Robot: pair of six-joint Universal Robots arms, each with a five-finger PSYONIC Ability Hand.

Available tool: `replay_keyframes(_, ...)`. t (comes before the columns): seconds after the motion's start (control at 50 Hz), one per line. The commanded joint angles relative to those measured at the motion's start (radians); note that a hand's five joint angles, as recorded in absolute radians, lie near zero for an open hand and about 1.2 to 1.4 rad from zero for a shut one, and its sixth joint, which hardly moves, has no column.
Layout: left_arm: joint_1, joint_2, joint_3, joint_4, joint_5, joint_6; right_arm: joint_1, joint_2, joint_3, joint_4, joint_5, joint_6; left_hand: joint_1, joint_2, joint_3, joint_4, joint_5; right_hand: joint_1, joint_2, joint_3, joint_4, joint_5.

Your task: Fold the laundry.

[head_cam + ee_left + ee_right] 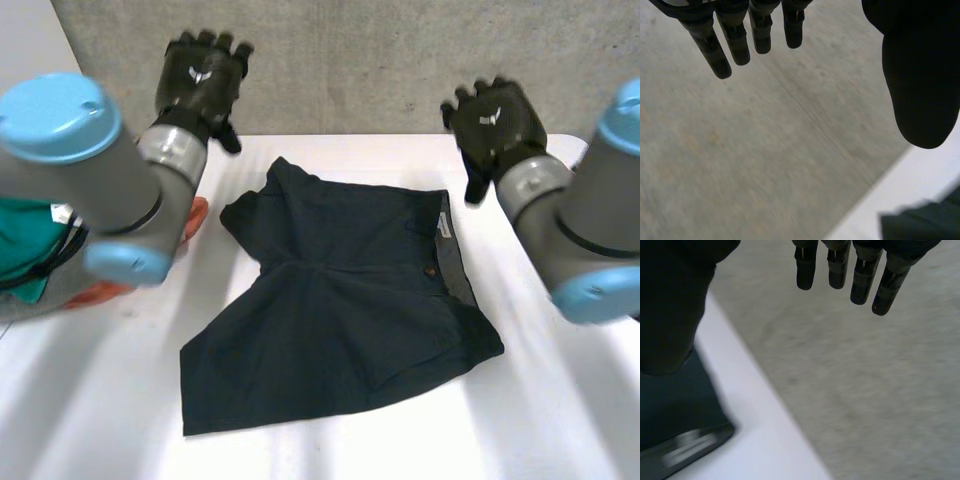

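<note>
Above the far edge of the white table, I am seeing straight, spread fingers holding nothing on both the left hand and the right hand. Dark navy shorts are lying mid-table, apart from both hands, waistband toward the right arm.

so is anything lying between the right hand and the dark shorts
No, that stretch is bare: the head view shows plain white table between the black right hand and the dark navy cloth shorts, and the right wrist view agrees.
</note>
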Motion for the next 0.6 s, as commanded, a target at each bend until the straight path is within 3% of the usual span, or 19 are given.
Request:
replay_keyframes(0.02,-0.019,0.304,-0.418,-0.101,0.000,-0.029,-0.083,-0.153,0.182,0.279,-0.188,-0.003,0.320,0.310,0.308,0.314,0.301,-0.036,-0.046,-0.038,-0.064,-0.067)
replay_keyframes(0.1,-0.045,0.398,-0.588,-0.164,0.006,-0.058,-0.140,-0.203,0.304,0.325,-0.239,-0.017,0.538,0.528,0.525,0.532,0.518,0.110,0.100,0.107,0.082,0.078)
replay_keyframes(0.28,-0.075,0.375,-0.791,-0.284,0.013,-0.075,-0.209,-0.211,0.577,0.183,-0.408,-0.149,0.488,0.478,0.476,0.482,0.469,0.280,0.270,0.277,0.252,0.248)
replay_keyframes(0.5,-0.069,0.267,-0.837,-0.232,0.003,-0.072,-0.240,-0.138,0.662,0.012,-0.462,-0.163,0.438,0.428,0.426,0.432,0.419,0.371,0.361,0.368,0.343,0.339)
replay_keyframes(0.58,-0.066,0.269,-0.845,-0.200,0.001,-0.064,-0.241,-0.088,0.654,-0.057,-0.458,-0.160,0.426,0.416,0.414,0.420,0.407,0.748,0.738,0.746,0.720,0.717)
replay_keyframes(0.6,-0.068,0.269,-0.845,-0.187,0.000,-0.061,-0.241,-0.081,0.650,-0.083,-0.452,-0.158,0.409,0.399,0.397,0.403,0.390,1.090,1.080,1.087,1.062,1.058)
